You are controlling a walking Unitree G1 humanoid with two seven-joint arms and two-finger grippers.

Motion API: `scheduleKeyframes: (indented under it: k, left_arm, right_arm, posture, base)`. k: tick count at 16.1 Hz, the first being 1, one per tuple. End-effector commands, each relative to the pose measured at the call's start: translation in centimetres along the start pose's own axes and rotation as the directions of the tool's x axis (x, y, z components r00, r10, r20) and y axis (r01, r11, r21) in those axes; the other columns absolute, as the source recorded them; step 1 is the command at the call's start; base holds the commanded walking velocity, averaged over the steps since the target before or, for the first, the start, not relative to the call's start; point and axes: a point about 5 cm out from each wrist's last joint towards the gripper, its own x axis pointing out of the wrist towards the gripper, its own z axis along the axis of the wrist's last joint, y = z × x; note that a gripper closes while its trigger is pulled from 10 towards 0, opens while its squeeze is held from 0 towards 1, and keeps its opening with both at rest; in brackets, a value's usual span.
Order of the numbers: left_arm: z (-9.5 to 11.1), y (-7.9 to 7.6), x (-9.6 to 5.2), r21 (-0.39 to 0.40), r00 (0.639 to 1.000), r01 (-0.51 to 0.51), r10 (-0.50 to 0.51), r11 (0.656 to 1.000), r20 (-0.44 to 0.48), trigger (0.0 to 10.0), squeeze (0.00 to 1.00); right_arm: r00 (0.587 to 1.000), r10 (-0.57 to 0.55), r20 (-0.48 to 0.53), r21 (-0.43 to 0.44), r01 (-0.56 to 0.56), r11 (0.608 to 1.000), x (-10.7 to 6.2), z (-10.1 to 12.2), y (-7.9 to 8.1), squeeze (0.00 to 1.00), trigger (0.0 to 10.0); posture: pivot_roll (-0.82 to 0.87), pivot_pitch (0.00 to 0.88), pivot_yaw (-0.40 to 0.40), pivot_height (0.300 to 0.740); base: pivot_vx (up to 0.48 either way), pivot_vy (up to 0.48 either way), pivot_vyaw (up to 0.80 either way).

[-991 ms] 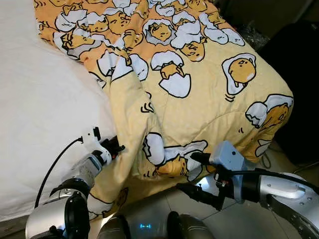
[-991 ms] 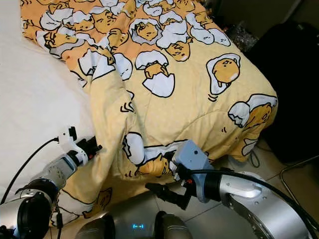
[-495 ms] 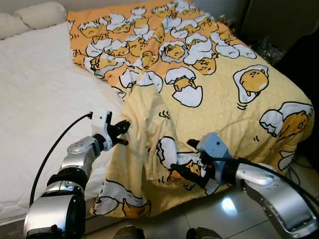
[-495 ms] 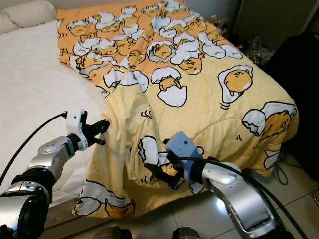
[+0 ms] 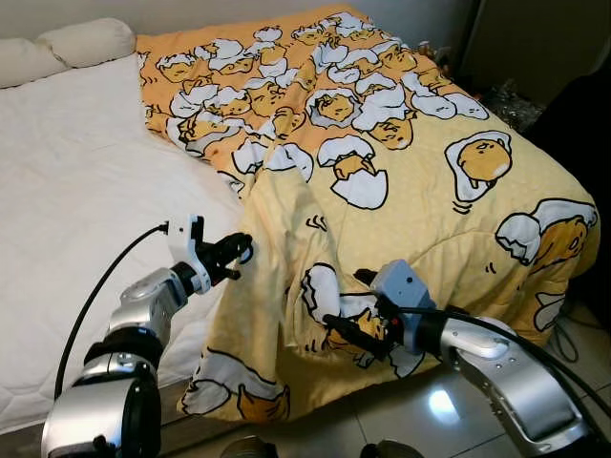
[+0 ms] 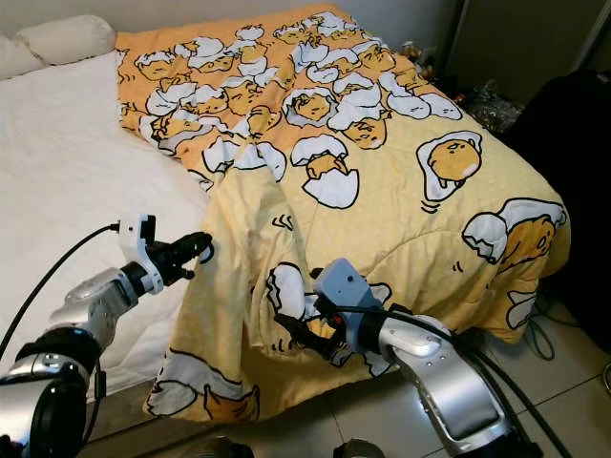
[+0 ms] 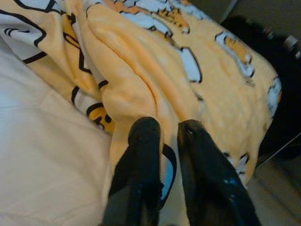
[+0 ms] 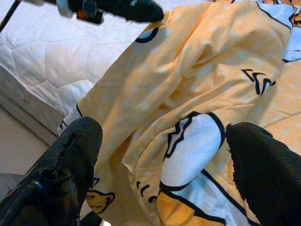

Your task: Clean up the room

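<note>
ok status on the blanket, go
Left gripper shut on yellow blanket edge. Right gripper open at the hanging fold. Blanket bunched, half off white mattress. Nothing in the way.

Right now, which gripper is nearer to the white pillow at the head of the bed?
Left. The left gripper pinches the yellow egg-print blanket at its edge beside the white mattress, on the white pillow side. The right gripper is at the blanket's foot-end fold.
</note>
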Motion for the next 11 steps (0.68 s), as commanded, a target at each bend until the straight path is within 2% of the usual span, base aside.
scheduleKeyframes:
  k: [1,2,3,4,5,6,7,8,10,11]
  left_arm:
    - [-0.1,0.3,-0.2,0.041,1.000,-0.026,0.026,0.999,-0.016,0.0,1.00]
    - [-0.2,0.4,-0.2,0.048,0.999,-0.045,0.046,0.998,-0.023,0.0,0.96]
    - [-0.2,0.5,-0.3,0.052,0.997,-0.063,0.064,0.997,-0.030,0.0,0.00]
    - [-0.2,0.9,-0.4,0.069,0.993,-0.116,0.118,0.991,-0.030,0.0,0.00]
    - [0.6,1.4,-0.5,0.114,0.978,-0.208,0.204,0.972,0.039,4.9,0.00]
    - [1.1,1.4,-0.5,0.130,0.972,-0.229,0.220,0.965,0.081,10.0,0.00]
    - [1.5,1.3,-0.4,0.110,0.972,-0.217,0.205,0.970,0.112,10.0,1.00]
    - [1.7,1.2,-0.4,0.092,0.973,-0.203,0.190,0.975,0.130,10.0,1.00]
    - [1.9,1.5,-0.4,-0.024,0.963,-0.215,0.216,0.976,0.162,10.0,1.00]
    - [1.8,2.1,-0.6,-0.108,0.949,-0.257,0.272,0.960,0.159,10.0,1.00]
  right_arm:
    - [1.000,-0.005,0.013,-0.021,0.005,1.000,0.3,0.3,-0.1,0.00,10.0]
    - [1.000,-0.010,0.018,-0.020,0.011,1.000,0.4,0.4,-0.2,0.00,10.0]
    - [1.000,-0.013,0.020,-0.018,0.013,1.000,0.4,0.4,-0.3,0.00,10.0]
    - [1.000,-0.017,0.023,-0.015,0.018,1.000,0.5,0.3,-0.4,0.00,10.0]
    - [0.999,-0.021,0.025,-0.015,0.021,1.000,0.6,0.1,-0.4,0.00,10.0]
    - [0.999,-0.020,0.028,-0.013,0.021,1.000,0.6,0.1,-0.4,0.00,10.0]
    - [0.999,-0.021,0.030,-0.011,0.021,1.000,0.6,0.1,-0.3,0.00,10.0]
    - [0.999,-0.021,0.031,-0.009,0.021,1.000,0.5,0.1,-0.3,0.00,10.0]
    - [0.999,-0.018,0.030,-0.005,0.018,1.000,0.5,0.0,-0.2,0.00,10.0]
    - [0.999,-0.017,0.031,-0.004,0.017,1.000,0.5,0.0,-0.2,0.00,10.0]
  posture:
    - [-0.16,0.000,0.101,0.740]
    - [-0.16,0.000,0.101,0.740]
    - [-0.16,0.000,0.100,0.740]
    - [-0.16,0.000,0.100,0.740]
    - [-0.16,0.000,0.102,0.740]
    - [-0.16,0.000,0.102,0.740]
    - [-0.16,0.000,0.102,0.740]
    - [-0.16,0.000,0.102,0.740]
    - [-0.16,0.000,0.104,0.740]
    - [-0.17,0.000,0.103,0.740]
  base:
    - [0.000,0.000,0.00]
    - [0.000,0.000,0.00]
    - [0.000,0.000,0.00]
    - [0.000,0.000,0.00]
    - [0.000,0.000,0.00]
    - [0.000,0.000,0.00]
    - [0.000,0.000,0.00]
    - [0.000,0.000,0.00]
    - [0.000,0.000,0.00]
    - [0.000,0.000,0.00]
